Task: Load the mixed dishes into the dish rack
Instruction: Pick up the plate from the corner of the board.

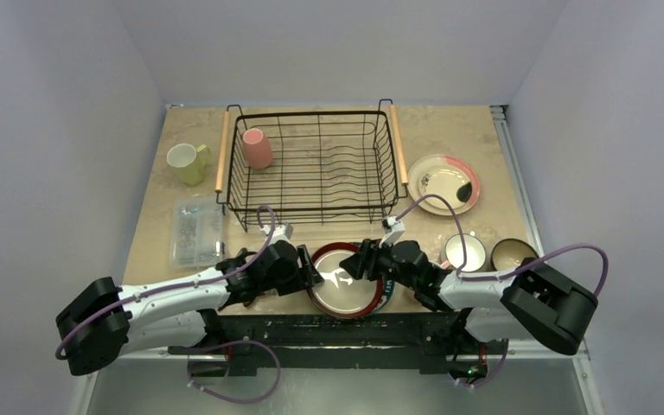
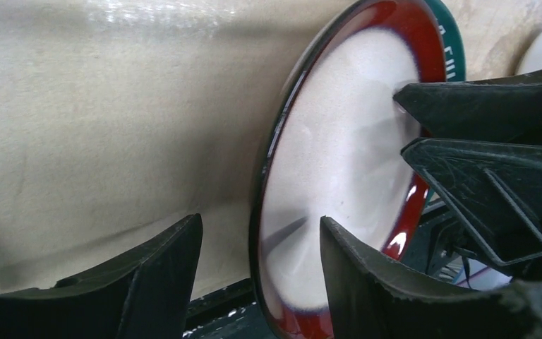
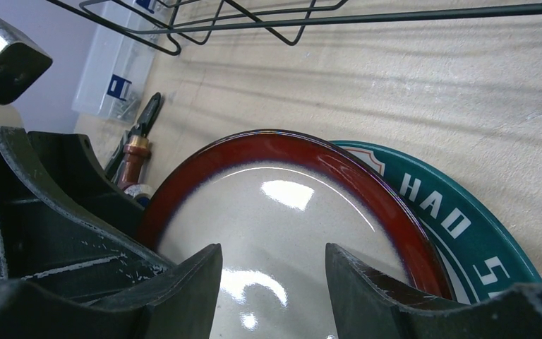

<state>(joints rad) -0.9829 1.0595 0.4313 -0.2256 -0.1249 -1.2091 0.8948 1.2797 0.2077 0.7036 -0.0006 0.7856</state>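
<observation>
— We're looking at the red plate at the near table edge, lying on a teal plate, well short of the dish rack. Our left gripper is straddling its rim, jaws spread.

— And our right gripper is hovering spread over it too. Neither is pinching, so we're risking it sliding off the edge.

Tan table w/ dish rack, green mug, parts box, cream plate, white mug, dark bowl.
</observation>
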